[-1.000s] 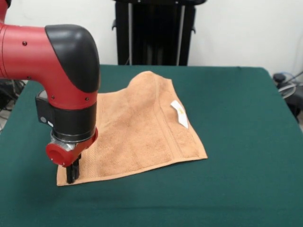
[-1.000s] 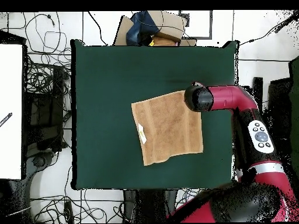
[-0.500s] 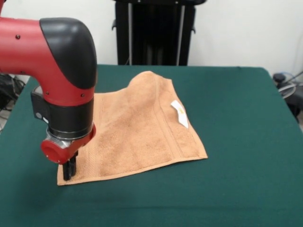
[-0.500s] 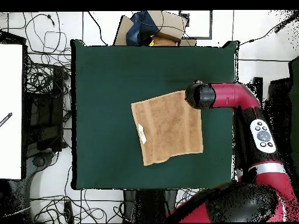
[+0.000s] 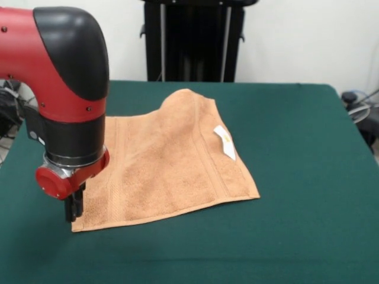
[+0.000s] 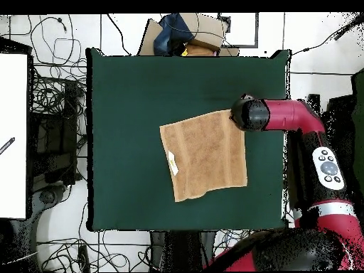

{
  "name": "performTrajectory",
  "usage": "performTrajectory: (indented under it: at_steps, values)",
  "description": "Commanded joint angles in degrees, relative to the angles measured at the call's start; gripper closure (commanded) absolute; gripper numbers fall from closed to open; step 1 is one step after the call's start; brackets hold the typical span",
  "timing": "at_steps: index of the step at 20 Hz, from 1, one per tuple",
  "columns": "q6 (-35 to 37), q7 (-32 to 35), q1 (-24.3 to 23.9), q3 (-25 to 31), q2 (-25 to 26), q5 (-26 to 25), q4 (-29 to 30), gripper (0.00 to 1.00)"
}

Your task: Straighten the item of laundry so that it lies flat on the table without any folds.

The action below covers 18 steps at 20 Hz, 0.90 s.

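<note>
One corner: the terry towel (image 5: 172,163) spreads rightward and away from the gripper (image 5: 72,208).
Fingers: together; grip on towel unclear.

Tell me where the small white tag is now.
In the front view, the tag lies on the towel's right part, beside its stripe band, far from the gripper.

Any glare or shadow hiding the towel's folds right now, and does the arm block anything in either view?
Front view: even light, no glare; the towel shows a raised hump at its far corner, and the arm covers the far-left corner, while the gripper sits at the towel's edge. Overhead view: the towel looks flat-toned, relief unreadable, and the arm hides one corner.
</note>
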Motion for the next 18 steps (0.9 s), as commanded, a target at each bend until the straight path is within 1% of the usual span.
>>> performTrajectory:
  at_steps: [1, 5, 8, 14, 16, 18]
  values:
    - [6.79, 1.85, 1.17, -2.89, -1.55, 1.87, 2.11, 1.0]
    - [7.37, 3.18, 2.0, -3.34, -4.18, 2.72, 4.18, 1.0]
    - [7.2, 5.38, 2.85, -4.11, -5.76, 3.19, 5.82, 1.0]
    - [7.85, 11.42, 6.42, -6.65, -8.72, 4.67, 8.74, 1.0]
    - [7.43, 13.31, 7.55, -8.17, -10.07, 5.11, 10.43, 1.0]
    - [7.73, 15.11, 9.09, -9.7, -10.75, 5.85, 10.9, 1.0]
